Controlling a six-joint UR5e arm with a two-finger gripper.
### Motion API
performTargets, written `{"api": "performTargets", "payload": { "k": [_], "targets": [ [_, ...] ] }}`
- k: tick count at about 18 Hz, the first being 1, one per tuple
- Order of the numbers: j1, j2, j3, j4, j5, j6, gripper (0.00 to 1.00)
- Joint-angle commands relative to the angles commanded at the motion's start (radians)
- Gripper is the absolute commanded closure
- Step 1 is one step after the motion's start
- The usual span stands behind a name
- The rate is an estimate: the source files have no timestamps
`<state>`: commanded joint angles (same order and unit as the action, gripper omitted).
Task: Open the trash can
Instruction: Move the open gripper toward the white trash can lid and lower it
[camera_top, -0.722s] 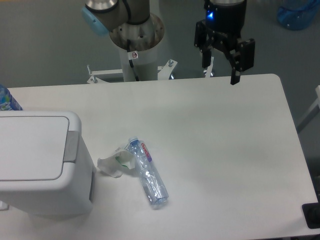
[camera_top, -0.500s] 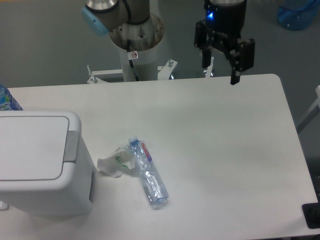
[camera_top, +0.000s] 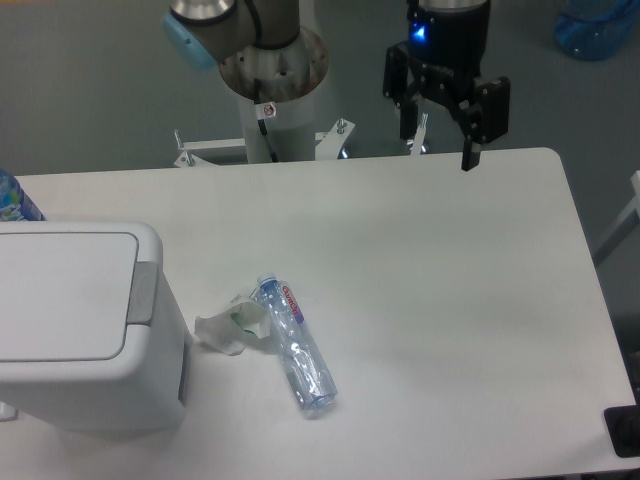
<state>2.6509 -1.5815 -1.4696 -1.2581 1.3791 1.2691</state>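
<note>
**Trash can lies far across the frame from the gripper, lid down**

The gripper (camera_top: 437, 142) hangs at the upper right of the frame, above the far edge of the table (camera_top: 450, 300), its two dark fingers spread wide apart with nothing between them. The trash can (camera_top: 85, 330) sits at the lower left, partly cut off by the left edge, so it lies down and well to the left of the gripper, diagonally across nearly the whole tabletop. With only one arm, that whole diagonal is probably the reach the coming move calls for.

The can is a boxy white plastic bin with rounded corners. Its flat rectangular lid (camera_top: 62, 295) lies closed and level, and a grey strip (camera_top: 144, 292) runs along the lid's right edge, the side facing the middle of the table. That edge looks like the likely place to act on.

Between the two, nearer the can, lie a crushed clear plastic bottle (camera_top: 297, 345) and a crumpled white scrap (camera_top: 225, 328), just beside the can's right wall but apart from it.
</note>
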Motion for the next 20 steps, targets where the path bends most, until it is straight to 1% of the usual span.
{"api": "performTargets", "payload": {
  "k": [2,5,8,10,12,14,15,17,18,20],
  "targets": [
    [-0.037,-0.015,-0.002,0.038,0.002,-0.113,0.0],
    [-0.094,-0.04,-0.005,0.115,0.002,-0.293,0.0],
    [-0.17,-0.064,-0.011,0.176,0.002,-0.457,0.0],
    [-0.204,-0.084,-0.009,0.2,0.0,-0.578,0.0],
    [-0.255,-0.097,-0.008,0.201,0.0,-0.692,0.0],
    [-0.285,-0.103,-0.005,0.203,-0.002,-0.798,0.0],
    [-0.298,-0.109,-0.006,0.215,-0.005,-0.853,0.0],
    [-0.322,-0.123,-0.006,0.264,-0.017,-0.942,0.0],
    [-0.336,-0.133,-0.006,0.287,-0.02,-0.976,0.0],
    [-0.362,-0.155,-0.006,0.308,-0.02,-1.017,0.0]
  ]
}}
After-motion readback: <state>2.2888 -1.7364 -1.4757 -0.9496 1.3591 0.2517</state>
